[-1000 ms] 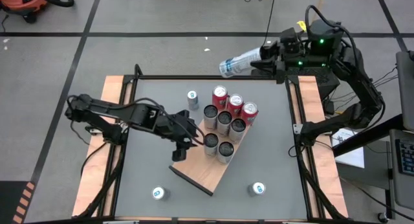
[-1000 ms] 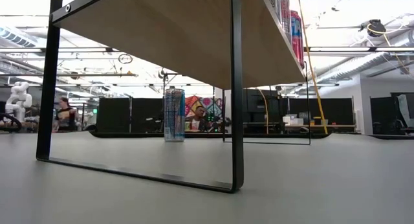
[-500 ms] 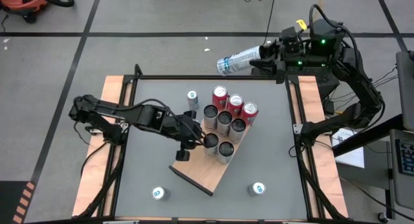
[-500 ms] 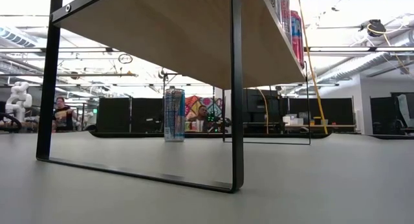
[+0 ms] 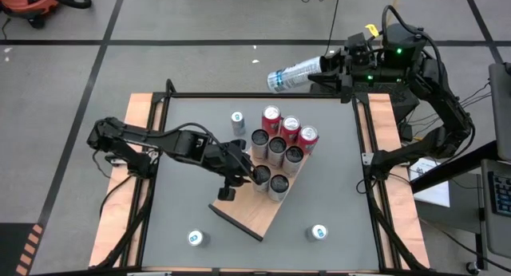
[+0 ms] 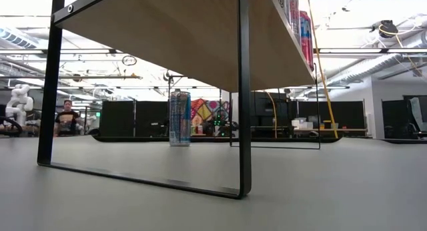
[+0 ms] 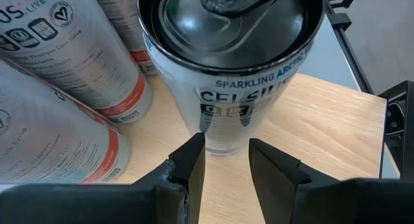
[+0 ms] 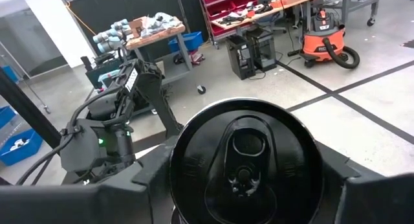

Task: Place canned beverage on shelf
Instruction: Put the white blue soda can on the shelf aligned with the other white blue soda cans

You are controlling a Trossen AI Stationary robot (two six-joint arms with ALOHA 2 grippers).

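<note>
Left gripper (image 5: 237, 178): over the near-left part of the shelf, fingers (image 7: 187, 166) parted with a narrow gap, empty, tips just short of a silver can; not closed on it
Silver can (image 7: 236, 62): upright on the board, dark top with pull tab, lettering "SPARKLING" readable on its side
Right gripper (image 5: 323, 66): beyond the far edge of the table, clamped on a pale can held on its side
Pale can (image 5: 291, 73): tilted, base pointing away from the arm; top fills the right wrist view (image 8: 246, 162)
Shelf (image 5: 251, 212): light wooden board, set at an angle mid-table, black strip along its near short end; seen from beneath in the low view (image 6: 167, 31)
Cans on shelf: three red at the far end, five dark-topped silver ones packed in front
Loose cans: one (image 5: 237, 120) on the table just beyond the shelf, two more near the front edge (image 5: 196, 238) (image 5: 318, 232)
Low view: blue-and-white can (image 6: 179, 119) standing on the tabletop behind the shelf's black frame
</note>
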